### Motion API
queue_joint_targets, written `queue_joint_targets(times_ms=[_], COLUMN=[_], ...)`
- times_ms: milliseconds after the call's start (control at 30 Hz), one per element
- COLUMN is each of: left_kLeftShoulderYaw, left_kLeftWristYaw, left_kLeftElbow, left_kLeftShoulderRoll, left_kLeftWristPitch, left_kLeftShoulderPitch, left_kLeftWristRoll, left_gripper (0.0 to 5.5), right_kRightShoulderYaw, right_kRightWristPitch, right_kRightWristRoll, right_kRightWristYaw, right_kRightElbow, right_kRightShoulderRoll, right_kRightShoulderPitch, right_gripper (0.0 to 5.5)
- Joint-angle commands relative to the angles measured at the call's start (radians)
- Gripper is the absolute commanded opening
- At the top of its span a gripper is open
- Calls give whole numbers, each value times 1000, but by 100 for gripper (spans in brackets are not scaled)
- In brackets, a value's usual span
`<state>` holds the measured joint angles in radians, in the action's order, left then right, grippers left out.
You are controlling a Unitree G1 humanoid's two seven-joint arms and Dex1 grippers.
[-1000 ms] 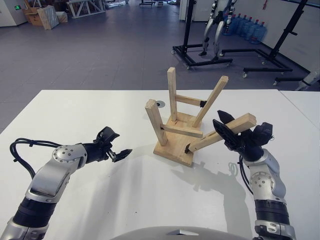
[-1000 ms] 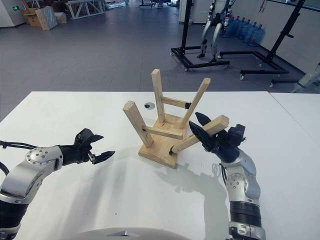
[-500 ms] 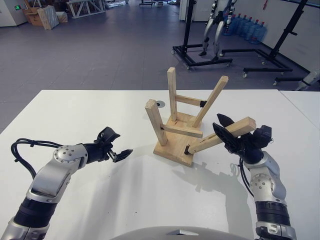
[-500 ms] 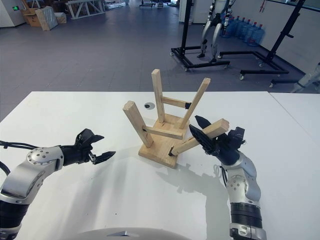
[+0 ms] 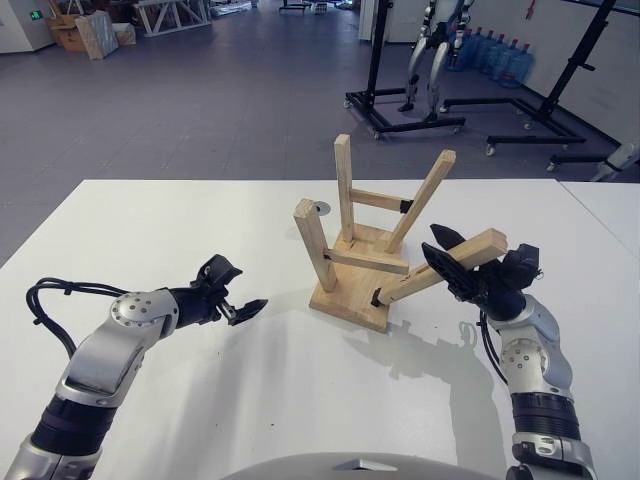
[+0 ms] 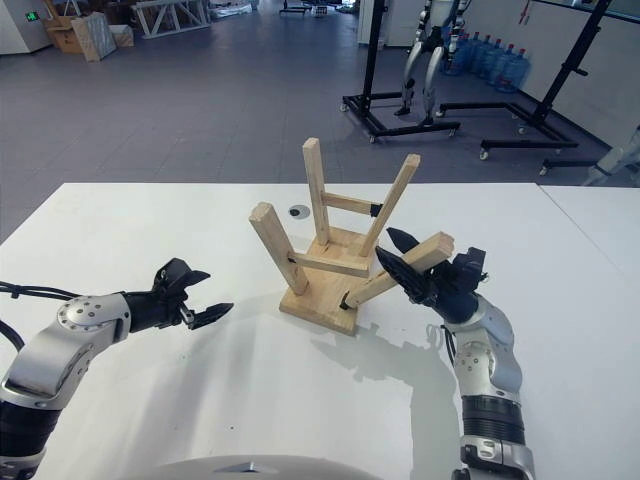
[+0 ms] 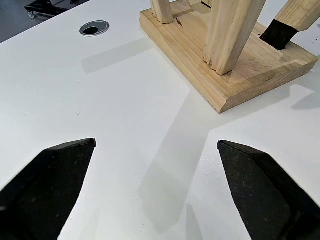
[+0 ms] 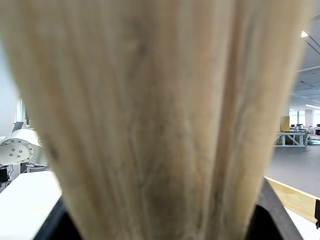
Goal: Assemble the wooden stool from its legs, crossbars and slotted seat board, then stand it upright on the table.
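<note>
Upside down near the middle of the white table (image 5: 150,230), the stool (image 5: 362,262); seat board (image 5: 349,301) flat on the tabletop, four legs splayed upward, crossbars between them; pinched between the fingers of the right gripper (image 5: 441,256), the slanting leg (image 5: 480,246) on the stool's right side, one dark finger over it and one under it, close to its free end; in the right wrist view, the grain of that leg pressed right up to the lens, with dark finger edges at both lower corners.

Off to the stool's left, apart from it and touching no wood, the left gripper (image 5: 247,307); fingers (image 7: 252,187) spread wide, low over bare tabletop, tips aimed toward the nearest corner of the seat board.

Just behind the stool, a round grommet hole (image 5: 319,208) in the table; beyond the far edge, grey floor, black wheeled frames (image 5: 400,110) and blue water jugs (image 5: 495,45); between left gripper and stool, just bare tabletop.

Right forearm upright at the near right edge, wrist bent forward toward the stool; left arm low and bent at the elbow, forearm angled right across the table, a black cable (image 5: 50,290) looped at its outer side.
</note>
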<state>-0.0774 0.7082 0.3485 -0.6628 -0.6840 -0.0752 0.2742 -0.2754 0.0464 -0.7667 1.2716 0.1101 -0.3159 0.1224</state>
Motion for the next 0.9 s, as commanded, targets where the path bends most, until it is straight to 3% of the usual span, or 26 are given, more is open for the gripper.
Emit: queue_joint_targets(times_ms=[33, 500, 900], left_kLeftShoulderYaw=[-14, -35, -35], left_kLeftWristYaw=[-2, -7, -18], left_kLeftElbow=[18, 25, 31], left_kLeftShoulderRoll=[-1, 4, 12], left_kLeftWristPitch=[-7, -4, -6], left_kLeftShoulderPitch=[3, 2, 8], left_kLeftWristRoll=[-2, -7, -4], left_gripper=[446, 446, 446], right_kRightShoulderYaw=[8, 53, 26], right_kRightWristPitch=[-17, -51, -19], right_kRightWristRoll=[7, 23, 38], right_kRightWristYaw=[16, 30, 17], right_kRightElbow=[-6, -86, -10], right_kRightShoulderRoll=[-27, -54, -87], right_kRightShoulderPitch=[11, 15, 77], right_gripper=[202, 202, 202])
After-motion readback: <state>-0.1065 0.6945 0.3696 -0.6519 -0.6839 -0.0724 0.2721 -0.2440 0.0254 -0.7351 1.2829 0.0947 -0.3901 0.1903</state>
